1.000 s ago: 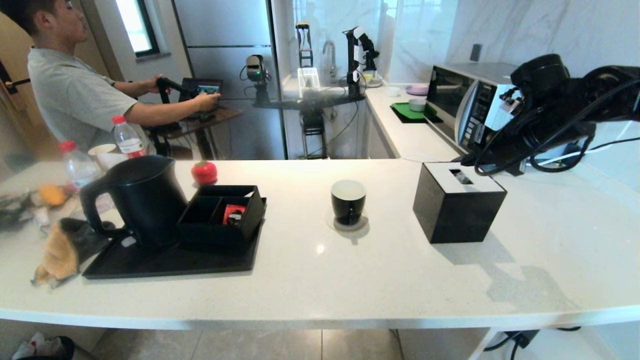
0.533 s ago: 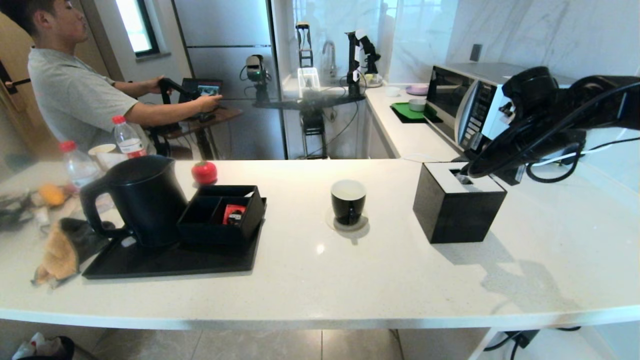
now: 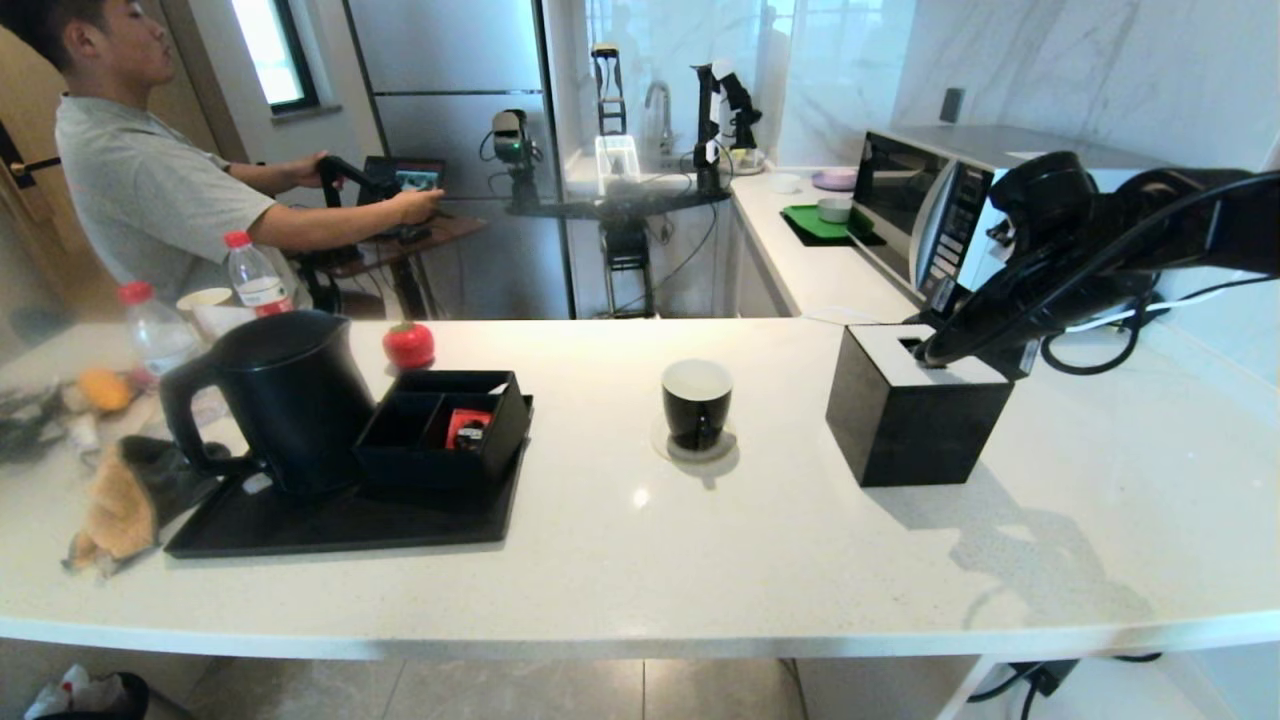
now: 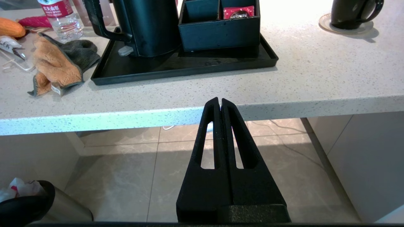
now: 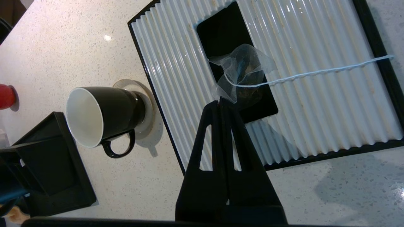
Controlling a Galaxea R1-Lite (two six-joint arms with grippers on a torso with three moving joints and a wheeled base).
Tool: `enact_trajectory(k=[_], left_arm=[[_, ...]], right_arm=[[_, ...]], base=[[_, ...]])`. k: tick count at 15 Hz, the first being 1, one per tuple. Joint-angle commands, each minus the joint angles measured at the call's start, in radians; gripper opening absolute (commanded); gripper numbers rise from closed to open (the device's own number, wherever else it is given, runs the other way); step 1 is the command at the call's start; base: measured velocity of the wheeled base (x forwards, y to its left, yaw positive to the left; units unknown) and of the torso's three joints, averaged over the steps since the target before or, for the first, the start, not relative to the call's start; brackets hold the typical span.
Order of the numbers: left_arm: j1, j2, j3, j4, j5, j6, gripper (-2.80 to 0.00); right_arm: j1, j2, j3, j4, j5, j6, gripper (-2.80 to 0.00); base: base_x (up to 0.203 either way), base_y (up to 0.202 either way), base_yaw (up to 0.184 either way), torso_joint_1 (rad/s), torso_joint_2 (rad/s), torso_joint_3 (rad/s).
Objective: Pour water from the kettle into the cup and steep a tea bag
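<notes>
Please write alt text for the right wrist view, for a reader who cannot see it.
The right gripper, fingers together, hangs over a black box with a ribbed white top, right by the tea bag lying in its dark slot, string trailing across the ribs. The cup stands beside the box on a coaster.

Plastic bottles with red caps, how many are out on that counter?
2. Both are at the counter's far left corner, behind the kettle: one bottle nearer the edge, another bottle further back beside a paper cup. More may be out of view.
</notes>
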Motion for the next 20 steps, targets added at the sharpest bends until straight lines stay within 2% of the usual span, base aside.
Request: enact_trajectory(k=[1,13,20], left_arm=[[0.000,0.000,0.000,0.000,0.000,0.000,-2.80],[0.000,0.000,0.000,0.001,0.000,0.000,-2.80],[0.000,0.000,0.000,0.001,0.000,0.000,-2.80]], right_arm=[[0.000,0.004,0.001,0.003,0.001,0.004,-2.80],[-0.015,0.036,-0.009,-0.005,-0.007,0.003,-2.80],[-0.041,0.040,-0.018,-0.071,-0.006,0.002,-2.80]], base=[[0.000,0.000,0.000,0.000,0.00,0.000],[0.000,0.000,0.000,0.000,0.00,0.000],[0.000,0.000,0.000,0.000,0.00,0.000]])
